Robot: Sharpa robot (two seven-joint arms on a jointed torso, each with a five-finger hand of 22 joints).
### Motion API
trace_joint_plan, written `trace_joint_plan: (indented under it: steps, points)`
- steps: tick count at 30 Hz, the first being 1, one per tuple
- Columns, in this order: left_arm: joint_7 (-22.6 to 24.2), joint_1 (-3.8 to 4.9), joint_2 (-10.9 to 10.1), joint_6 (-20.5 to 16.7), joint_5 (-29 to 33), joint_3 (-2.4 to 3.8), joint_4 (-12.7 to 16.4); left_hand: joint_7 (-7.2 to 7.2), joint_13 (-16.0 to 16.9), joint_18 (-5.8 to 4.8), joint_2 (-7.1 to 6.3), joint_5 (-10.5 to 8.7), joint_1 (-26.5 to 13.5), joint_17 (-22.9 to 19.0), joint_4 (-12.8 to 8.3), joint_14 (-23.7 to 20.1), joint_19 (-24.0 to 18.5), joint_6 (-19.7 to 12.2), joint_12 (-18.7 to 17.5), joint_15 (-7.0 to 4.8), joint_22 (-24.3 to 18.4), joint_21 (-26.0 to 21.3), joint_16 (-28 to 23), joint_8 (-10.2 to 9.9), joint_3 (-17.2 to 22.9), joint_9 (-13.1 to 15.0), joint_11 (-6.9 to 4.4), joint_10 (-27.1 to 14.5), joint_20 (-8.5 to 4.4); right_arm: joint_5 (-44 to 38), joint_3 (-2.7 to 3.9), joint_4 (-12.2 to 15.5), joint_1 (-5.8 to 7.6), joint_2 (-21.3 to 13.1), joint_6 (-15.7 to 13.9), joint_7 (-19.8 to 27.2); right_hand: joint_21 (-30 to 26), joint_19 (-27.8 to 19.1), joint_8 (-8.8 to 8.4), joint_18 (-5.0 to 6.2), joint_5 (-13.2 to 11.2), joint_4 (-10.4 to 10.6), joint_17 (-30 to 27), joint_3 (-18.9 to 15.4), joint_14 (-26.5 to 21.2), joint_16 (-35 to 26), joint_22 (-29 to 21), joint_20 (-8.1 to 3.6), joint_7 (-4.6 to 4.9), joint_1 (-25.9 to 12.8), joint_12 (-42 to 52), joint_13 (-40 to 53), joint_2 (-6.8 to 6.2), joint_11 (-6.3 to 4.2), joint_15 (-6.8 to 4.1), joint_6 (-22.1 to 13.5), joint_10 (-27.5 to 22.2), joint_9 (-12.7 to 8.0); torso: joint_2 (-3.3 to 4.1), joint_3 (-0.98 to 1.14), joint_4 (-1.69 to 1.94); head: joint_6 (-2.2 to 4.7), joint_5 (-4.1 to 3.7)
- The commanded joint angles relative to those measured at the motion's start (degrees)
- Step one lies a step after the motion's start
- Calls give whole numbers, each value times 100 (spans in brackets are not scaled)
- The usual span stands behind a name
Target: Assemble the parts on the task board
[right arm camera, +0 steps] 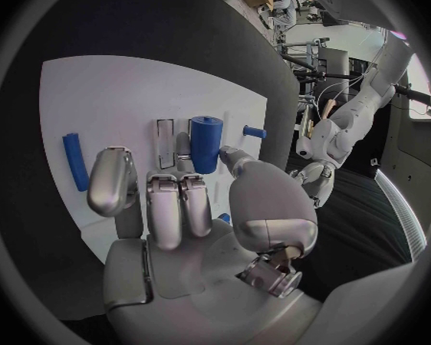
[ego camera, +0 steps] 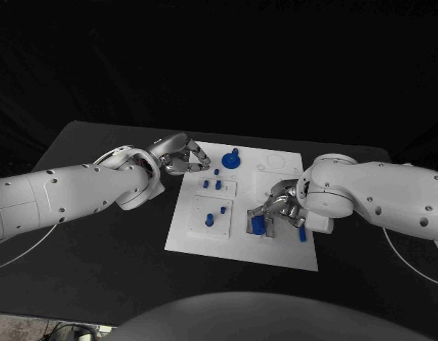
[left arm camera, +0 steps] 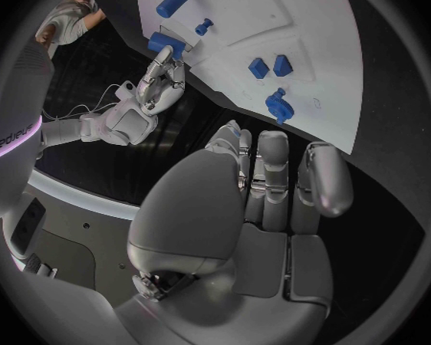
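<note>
Task board (ego camera: 241,250) carries eight blue parts (ego camera: 230,160); only the left (ego camera: 181,156) hand curls empty.

- The head view is taken from high above, looking down at the flat white rectangular task board (ego camera: 241,234).
- Each wrist view is shot from close behind its hand.
- That board is shared by all three views.

only the left robot hand (ego camera: 181,158) (ego camera: 276,209) empty, fingers curled

black table (ego camera: 96,249) with the white task board (ego camera: 280,252) flat at its middle
</note>
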Motion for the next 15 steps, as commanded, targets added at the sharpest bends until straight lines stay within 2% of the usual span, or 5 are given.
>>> trace_joint_plan:
  steps: [1,4,7,15]
  points:
    - [-47,-7,15,116,-35,3,10,-9,-6,50,-4,27,41,-5,-1,-35,-18,34,38,5,965,-18,-2,38,36,6,13,36,44,-1,0,4,-10,-10,-22,54,-33,-54,-42,60,-121,43,1507,-18,618,20,841,0,45,-77,22,1510,-2,39,40,-16,618,-10,-1,-1,-1,1,5]
    - [-68,-7,19,138,-44,3,8,-8,-7,51,-3,28,42,-10,-2,-37,-20,35,39,6,964,-23,-5,38,39,7,14,38,45,-1,0,12,-13,-19,-29,58,-37,-52,-72,61,-361,61,1507,-76,618,20,841,6,54,-120,22,1510,-33,47,47,-23,618,-15,-1,-2,1,1,5]
    - [-90,-7,21,161,-53,3,6,-8,-7,51,-3,28,42,-10,-2,-37,-20,35,39,6,964,-23,-5,38,39,7,14,38,45,-1,0,20,-17,-28,-36,62,-32,-40,-104,59,-750,112,1507,-185,618,20,844,12,61,-205,22,1510,-75,55,53,-13,618,-24,0,-1,1,1,9]
    - [-135,-7,20,209,-73,3,8,-7,-8,52,-1,30,42,-16,-2,-40,-21,37,42,9,963,-26,-8,40,43,8,17,43,46,2,1,39,-27,-62,-92,77,-52,-38,-186,62,-1390,142,1507,-415,618,20,841,26,84,-273,22,1510,-172,75,70,-31,618,-52,-4,-3,1,1,25]
